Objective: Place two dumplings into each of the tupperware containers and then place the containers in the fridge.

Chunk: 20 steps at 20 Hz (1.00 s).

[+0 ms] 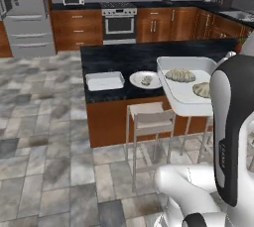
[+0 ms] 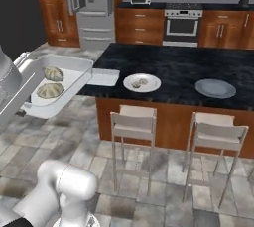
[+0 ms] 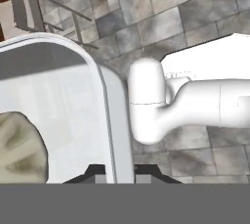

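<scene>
Two pale beige crescent dumplings (image 2: 50,82) lay in the shallow grey-white rectangular tupperware container (image 2: 74,63) held in the air at the left of the right base view, the gripper (image 3: 119,171) pinched shut on its rim. The second such container (image 1: 104,81) sat on the dark counter (image 2: 198,67). The tall grey fridge (image 2: 94,3) stood open at upper left; carrying well probably meant keeping the tray level, since the one-sided grip could tip it.
</scene>
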Tool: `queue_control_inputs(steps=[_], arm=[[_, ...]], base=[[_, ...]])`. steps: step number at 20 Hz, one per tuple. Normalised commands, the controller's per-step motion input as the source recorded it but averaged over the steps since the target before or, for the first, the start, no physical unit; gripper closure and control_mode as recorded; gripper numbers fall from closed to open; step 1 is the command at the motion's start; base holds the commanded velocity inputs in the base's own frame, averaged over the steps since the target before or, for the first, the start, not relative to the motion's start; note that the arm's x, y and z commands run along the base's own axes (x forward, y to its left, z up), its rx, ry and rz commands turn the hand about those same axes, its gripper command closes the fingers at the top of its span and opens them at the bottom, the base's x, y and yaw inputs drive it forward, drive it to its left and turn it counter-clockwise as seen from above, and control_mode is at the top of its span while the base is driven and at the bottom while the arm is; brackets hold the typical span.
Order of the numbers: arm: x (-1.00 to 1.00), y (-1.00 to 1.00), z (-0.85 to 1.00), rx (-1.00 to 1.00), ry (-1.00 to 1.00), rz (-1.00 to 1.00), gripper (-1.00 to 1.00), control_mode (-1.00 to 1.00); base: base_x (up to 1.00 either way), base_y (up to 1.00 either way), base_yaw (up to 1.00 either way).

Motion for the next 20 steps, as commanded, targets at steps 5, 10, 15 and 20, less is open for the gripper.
queue_control_inputs(steps=[5,10,15,20], arm=[[0.00,0.00,0.00,0.00,0.00,0.00,1.00,1.00],[0.00,0.00,0.00,0.00,0.00,0.00,1.00,1.00],[0.00,0.00,0.00,0.00,0.00,0.00,1.00,1.00],[0.00,0.00,0.00,0.00,0.00,0.00,1.00,1.00]], base=[[0.23,1.00,0.00],[0.85,1.00,0.00],[0.84,1.00,0.02],[0.63,1.00,0.00]])
